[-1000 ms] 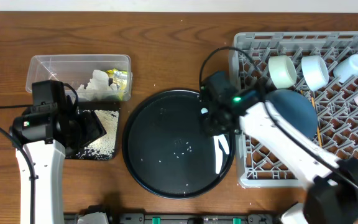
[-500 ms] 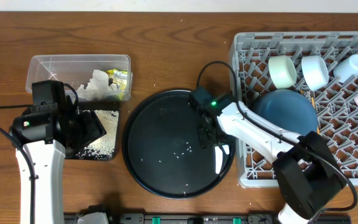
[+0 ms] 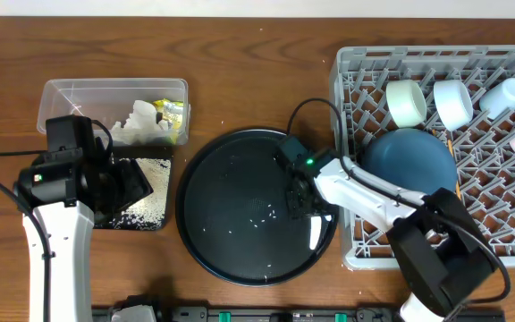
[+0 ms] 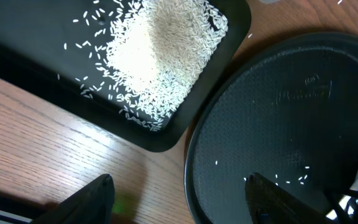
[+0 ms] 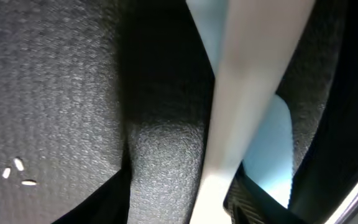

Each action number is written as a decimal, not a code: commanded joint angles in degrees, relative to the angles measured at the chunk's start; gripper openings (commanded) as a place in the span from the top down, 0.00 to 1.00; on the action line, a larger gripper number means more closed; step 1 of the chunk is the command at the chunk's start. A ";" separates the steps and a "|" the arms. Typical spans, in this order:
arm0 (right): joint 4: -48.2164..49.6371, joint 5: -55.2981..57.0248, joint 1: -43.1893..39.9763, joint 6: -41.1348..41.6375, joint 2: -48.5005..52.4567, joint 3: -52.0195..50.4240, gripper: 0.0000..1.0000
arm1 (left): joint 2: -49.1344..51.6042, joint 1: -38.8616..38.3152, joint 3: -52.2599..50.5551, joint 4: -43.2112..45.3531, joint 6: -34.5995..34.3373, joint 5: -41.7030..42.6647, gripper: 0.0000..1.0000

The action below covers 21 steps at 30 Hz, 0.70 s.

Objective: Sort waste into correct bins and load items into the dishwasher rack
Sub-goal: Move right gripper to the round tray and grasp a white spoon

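Note:
The white spoon (image 3: 316, 231) lies on the right side of the large round black tray (image 3: 231, 206). My right gripper (image 3: 300, 199) is low over the spoon's handle. In the right wrist view the handle (image 5: 247, 81) runs between my open fingers (image 5: 179, 202), close to the right one. My left gripper (image 3: 128, 190) is open and empty over the shallow black tray (image 3: 164, 224), which holds a heap of rice (image 4: 160, 56). The clear tub (image 3: 88, 94) holds napkins (image 3: 141, 121) and the yellow-green wrapper (image 3: 173, 114). The grey rack (image 3: 365, 250) holds the dark-blue bowl (image 3: 409, 161) and pale cups (image 3: 407, 103).
A few loose rice grains (image 3: 262, 215) lie on the round tray, which also shows in the left wrist view (image 4: 291, 124). Bare wooden table lies between the black tray and the round tray. The rack's left wall stands just right of my right gripper.
My right gripper has moved down onto the round tray, low over the spoon's handle. The left arm has not moved.

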 commanded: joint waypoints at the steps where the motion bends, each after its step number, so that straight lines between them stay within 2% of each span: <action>1: 2.03 0.07 0.42 1.31 0.92 -2.82 0.55 | 0.20 0.24 -0.35 -0.17 -0.24 -0.31 0.31; 13: 2.16 0.44 0.42 1.92 0.92 -3.08 0.77 | 0.20 0.24 -0.35 -0.17 -0.24 -0.33 0.31; 21: 2.14 0.42 0.42 1.92 0.92 -3.08 0.87 | 0.20 0.24 -0.35 -0.17 -0.26 -0.31 0.31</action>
